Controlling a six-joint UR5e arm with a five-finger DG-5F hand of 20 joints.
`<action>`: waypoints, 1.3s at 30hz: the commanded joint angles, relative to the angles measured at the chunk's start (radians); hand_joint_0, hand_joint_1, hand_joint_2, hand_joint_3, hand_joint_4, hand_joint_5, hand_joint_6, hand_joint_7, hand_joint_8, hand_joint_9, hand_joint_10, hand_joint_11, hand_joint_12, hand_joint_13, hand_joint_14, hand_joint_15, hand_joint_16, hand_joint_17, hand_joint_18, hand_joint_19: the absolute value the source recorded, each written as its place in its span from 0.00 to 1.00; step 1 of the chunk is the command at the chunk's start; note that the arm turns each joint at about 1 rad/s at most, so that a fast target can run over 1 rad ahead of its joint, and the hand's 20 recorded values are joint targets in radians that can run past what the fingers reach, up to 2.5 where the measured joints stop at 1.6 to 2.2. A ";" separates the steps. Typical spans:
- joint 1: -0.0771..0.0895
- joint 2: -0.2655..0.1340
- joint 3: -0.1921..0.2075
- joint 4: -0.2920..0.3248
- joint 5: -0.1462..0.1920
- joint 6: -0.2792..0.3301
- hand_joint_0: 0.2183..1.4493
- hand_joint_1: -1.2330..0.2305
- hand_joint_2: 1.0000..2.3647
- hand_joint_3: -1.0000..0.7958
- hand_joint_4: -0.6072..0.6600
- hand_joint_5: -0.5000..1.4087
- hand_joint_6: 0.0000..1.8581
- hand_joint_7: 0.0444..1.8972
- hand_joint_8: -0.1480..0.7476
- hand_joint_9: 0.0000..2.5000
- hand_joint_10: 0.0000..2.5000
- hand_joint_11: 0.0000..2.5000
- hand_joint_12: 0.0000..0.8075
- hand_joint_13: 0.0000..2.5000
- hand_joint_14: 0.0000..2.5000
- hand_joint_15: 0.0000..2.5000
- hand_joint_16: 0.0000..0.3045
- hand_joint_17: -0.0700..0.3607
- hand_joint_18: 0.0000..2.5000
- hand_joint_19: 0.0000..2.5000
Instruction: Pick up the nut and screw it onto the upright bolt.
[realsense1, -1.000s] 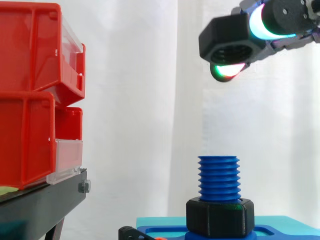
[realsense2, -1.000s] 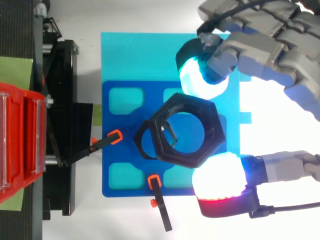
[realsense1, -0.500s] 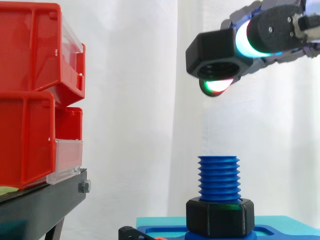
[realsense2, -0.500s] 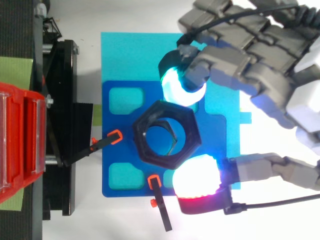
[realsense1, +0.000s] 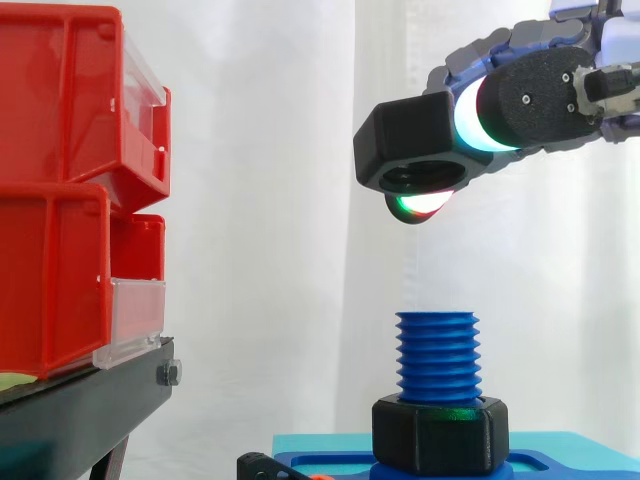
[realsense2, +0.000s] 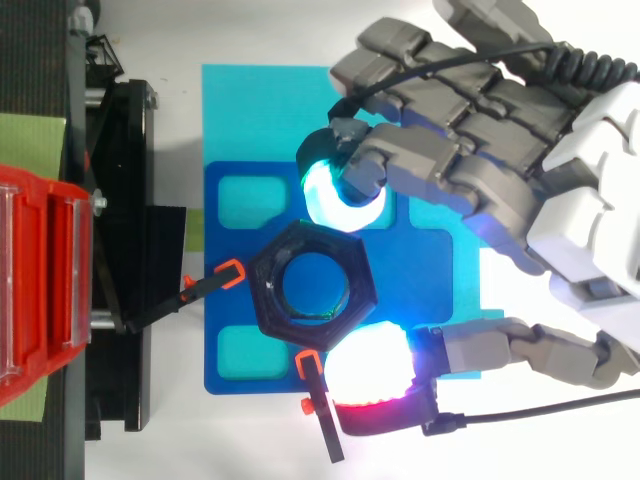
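In the side view, the hand (realsense1: 545, 100) pinches the black hex nut (realsense1: 412, 145) between its glowing pads (realsense1: 472, 112) at upper right. Over the last second it has carried the nut left and lower, so the nut now hangs tilted above the blue threaded bolt (realsense1: 437, 355), well apart from its top. In the top view, the nut (realsense2: 268, 300) has slid from right of centre to over the bolt's spot on the blue fixture plate (realsense2: 225, 345), so alignment looks nearly done, with levelling and descent left.

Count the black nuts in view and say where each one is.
2. The held nut is pinched between the fingers of the hand, in the air above the blue bolt. The lower nut sits round the foot of that bolt. The red bins may hide more.
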 joint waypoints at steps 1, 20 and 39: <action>0.002 -0.003 0.000 -0.001 -0.003 0.000 0.26 0.45 0.00 0.28 0.67 0.15 0.39 0.58 0.52 0.20 0.00 0.07 0.40 0.14 0.00 0.00 0.12 0.35 0.07 0.00; 0.003 -0.037 0.000 -0.005 -0.019 0.046 0.26 0.45 0.00 0.28 0.67 0.15 0.39 0.58 0.52 0.20 0.00 0.07 0.40 0.14 0.00 0.00 0.11 0.34 0.07 0.00; -0.014 -0.039 -0.002 -0.063 -0.080 0.045 0.26 0.45 0.00 0.28 0.67 0.15 0.39 0.58 0.52 0.20 0.00 0.07 0.40 0.14 0.00 0.00 0.12 0.35 0.06 0.00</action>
